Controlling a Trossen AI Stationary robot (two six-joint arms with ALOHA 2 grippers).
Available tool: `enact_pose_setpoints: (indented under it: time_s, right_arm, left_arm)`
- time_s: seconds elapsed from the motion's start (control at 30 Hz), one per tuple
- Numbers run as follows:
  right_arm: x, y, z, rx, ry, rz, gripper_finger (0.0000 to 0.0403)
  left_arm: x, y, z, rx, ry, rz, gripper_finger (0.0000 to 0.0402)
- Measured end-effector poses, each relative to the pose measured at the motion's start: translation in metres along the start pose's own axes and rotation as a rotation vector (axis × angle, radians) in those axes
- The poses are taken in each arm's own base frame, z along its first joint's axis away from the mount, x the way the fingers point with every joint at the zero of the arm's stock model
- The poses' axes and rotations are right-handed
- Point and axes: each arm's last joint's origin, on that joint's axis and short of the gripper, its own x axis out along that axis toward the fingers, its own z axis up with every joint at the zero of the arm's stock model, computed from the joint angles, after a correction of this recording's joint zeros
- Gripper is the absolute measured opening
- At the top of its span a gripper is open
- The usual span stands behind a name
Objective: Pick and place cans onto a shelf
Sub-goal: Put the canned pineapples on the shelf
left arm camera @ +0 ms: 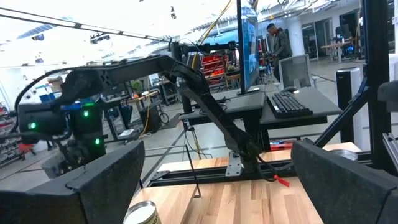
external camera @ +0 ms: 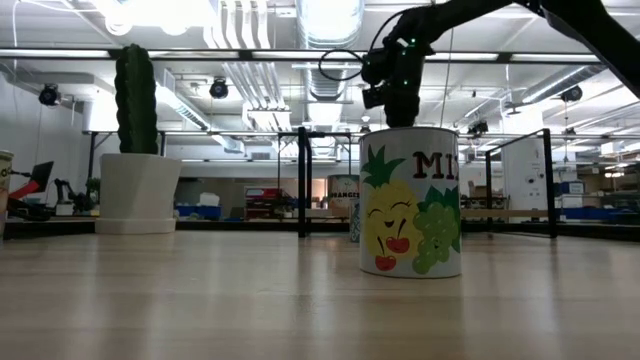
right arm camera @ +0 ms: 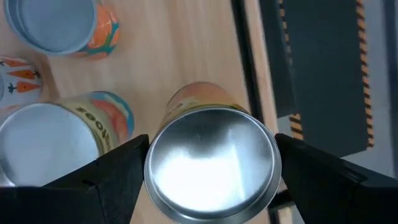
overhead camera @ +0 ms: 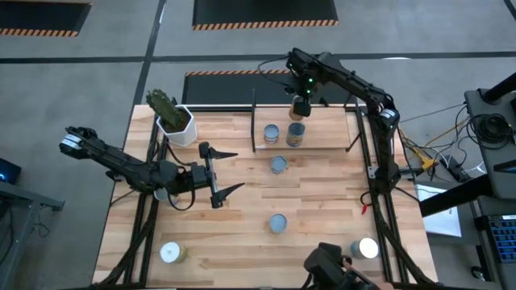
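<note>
The shelf [overhead camera: 322, 138] stands at the table's far side. On its board are a blue-topped can [overhead camera: 272, 134] and a brown-labelled can [overhead camera: 296, 134] with a silvery top [right arm camera: 211, 162]. My right gripper [overhead camera: 300, 110] comes down over the brown-labelled can and is shut on it. My left gripper [overhead camera: 237, 171] is open and empty over the table's left middle, pointing toward the right edge. Other cans stand upright on the table: one in front of the shelf [overhead camera: 278, 164], one at the near middle [overhead camera: 278, 223], one at the near left [overhead camera: 169, 253] and one at the near right [overhead camera: 367, 248]. My right gripper has the can's top rim [right arm camera: 152, 146] between its two fingers [right arm camera: 112, 177], one on each side, from above and pointing down. The can is upright over the shelf board. Whether its base rests on the board, I cannot tell.
A white pot with a cactus [overhead camera: 176, 122] stands at the far left. The shelf's black posts and frame [right arm camera: 252, 68] run close beside the held can. In the low view a fruit-labelled can [external camera: 412, 200] hides the shelf's middle. A small can [left arm camera: 142, 214] lies below my left gripper.
</note>
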Motion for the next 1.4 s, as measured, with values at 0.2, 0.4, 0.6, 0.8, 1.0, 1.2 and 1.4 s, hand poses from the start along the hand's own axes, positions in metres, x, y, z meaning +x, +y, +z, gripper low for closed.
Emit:
enact_pose_setpoints:
  time_s: [0.2, 0.4, 0.6, 0.8, 1.0, 1.2, 1.4]
  right_arm:
    - [0.014, -0.001, 0.002, 0.002, 0.027, 0.022, 0.0325]
    - [0.017, 0.0, 0.004, 0.004, 0.03, 0.03, 0.0325]
    - [0.017, 0.0, 0.004, 0.042, 0.029, 0.031, 0.0325]
    - [0.017, 0.0, 0.004, 0.045, 0.018, 0.048, 0.0325]
    - [0.018, 0.003, 0.006, 0.034, 0.015, 0.052, 0.0325]
    - [0.019, 0.008, 0.012, 0.048, -0.007, 0.037, 0.0325]
    - [0.02, 0.015, 0.016, 0.022, -0.007, 0.042, 0.0325]
  left_arm:
    - [0.0, 0.0, 0.0, 0.0, 0.0, 0.0, 0.0386]
    - [0.0, 0.0, 0.0, 0.0, 0.0, 0.0, 0.0386]
    - [0.0, 0.0, 0.0, 0.0, 0.0, 0.0, 0.0386]
    - [0.0, 0.0, 0.0, 0.0, 0.0, 0.0, 0.0386]
    - [0.0, 0.0, 0.0, 0.0, 0.0, 0.001, 0.0386]
    - [0.0, 0.0, 0.0, -0.001, 0.0, 0.001, 0.0386]
    - [0.0, 0.0, 0.0, 0.0, 0.0, 0.001, 0.0386]
